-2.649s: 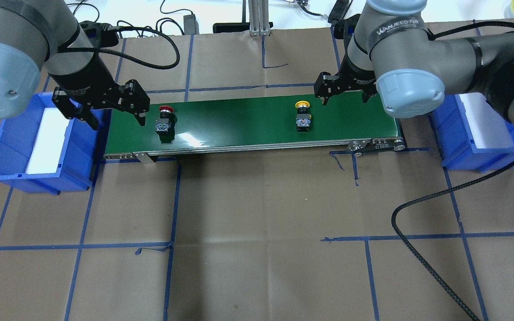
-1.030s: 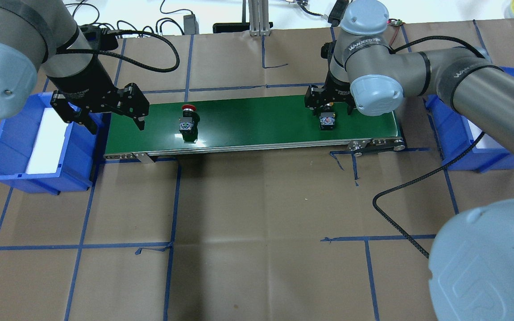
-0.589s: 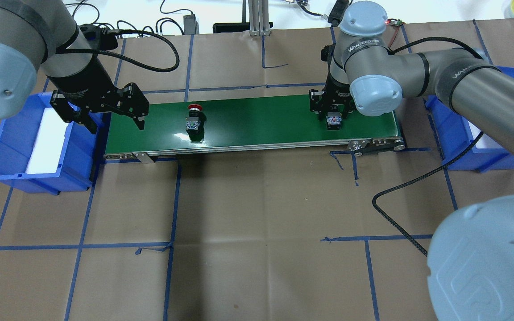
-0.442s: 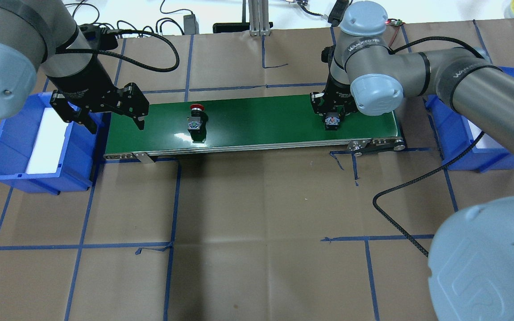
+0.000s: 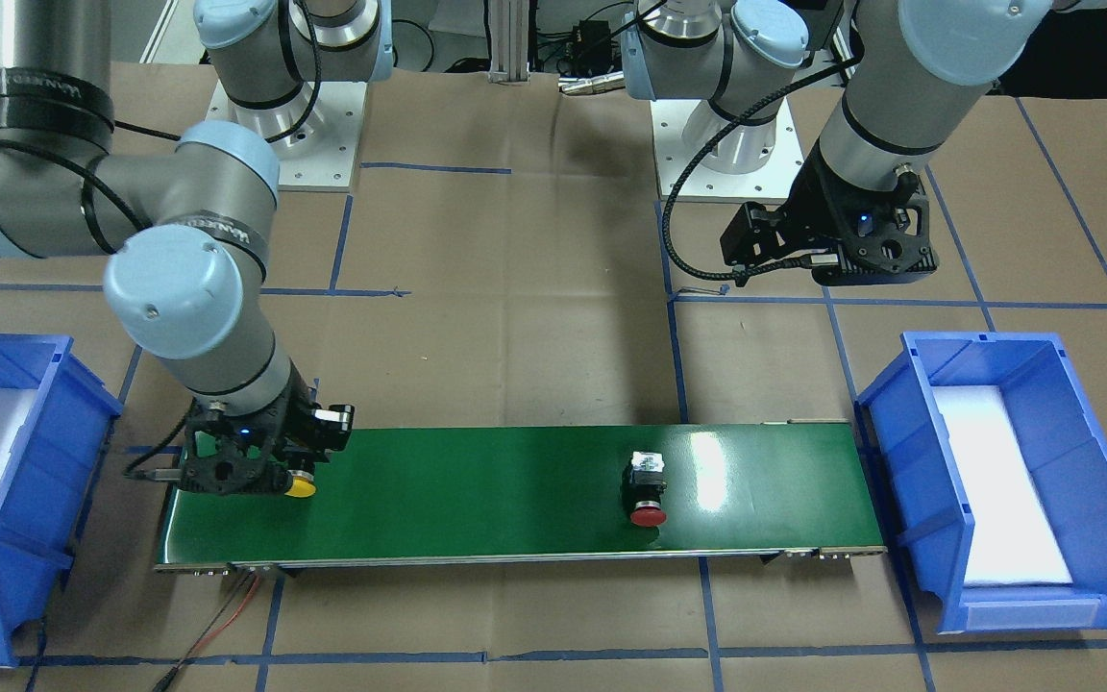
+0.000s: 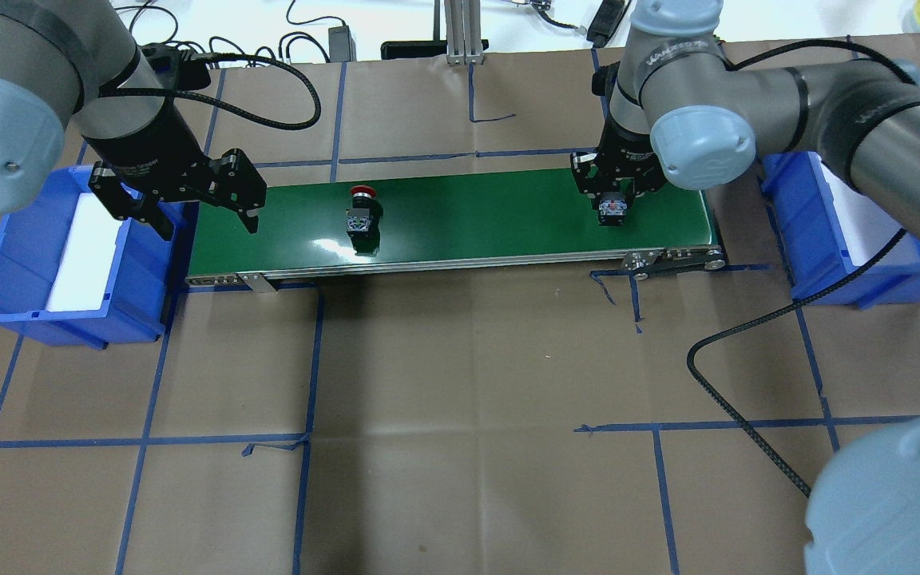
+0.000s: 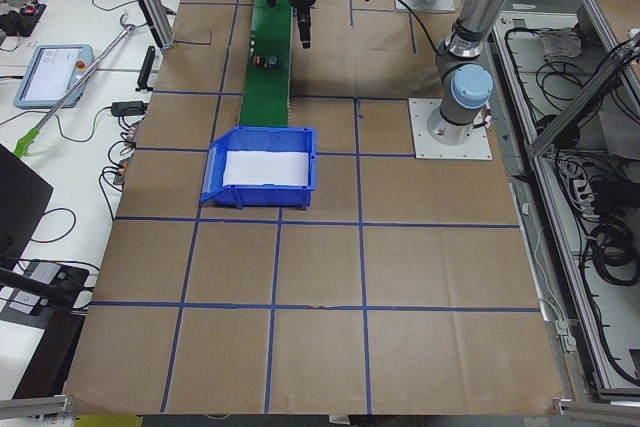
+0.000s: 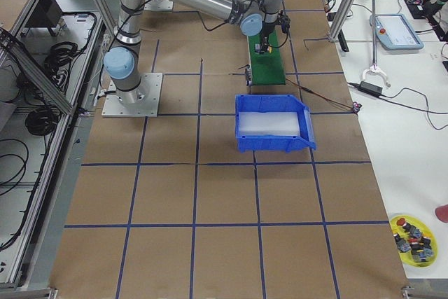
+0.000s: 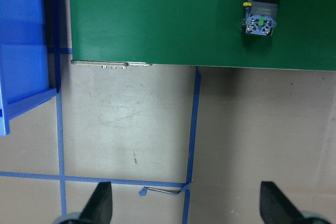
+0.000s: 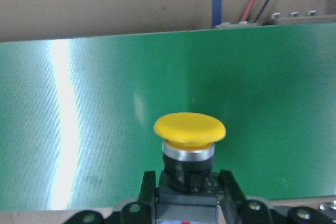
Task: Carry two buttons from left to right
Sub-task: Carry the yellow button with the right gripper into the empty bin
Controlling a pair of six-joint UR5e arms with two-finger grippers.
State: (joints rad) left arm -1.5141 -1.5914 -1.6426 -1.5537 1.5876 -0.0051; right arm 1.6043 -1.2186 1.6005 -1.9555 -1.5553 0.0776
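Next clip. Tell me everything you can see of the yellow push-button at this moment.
The yellow button has a smooth, domed yellow mushroom cap, seemingly plastic, over a shiny metal collar and black neck, on a blocky black-grey switch body. It lies on its side, cap pointing away from the robot, near the robot's-right end of the green conveyor belt. The right gripper is shut on it, one finger against each side of the body. Whether it is raised off the belt is unclear.

The table (image 6: 460, 359) was covered with brown paper and ruled into squares by blue tape lines (image 6: 308, 351), seen beneath the left gripper (image 6: 208, 224) and the right gripper (image 6: 614, 209). Ahead of both, a white bench (image 6: 396, 24) was strewn with cables (image 6: 304, 20). Between them, a patch of glare (image 6: 338, 243) was caught on the green belt (image 6: 468, 216).
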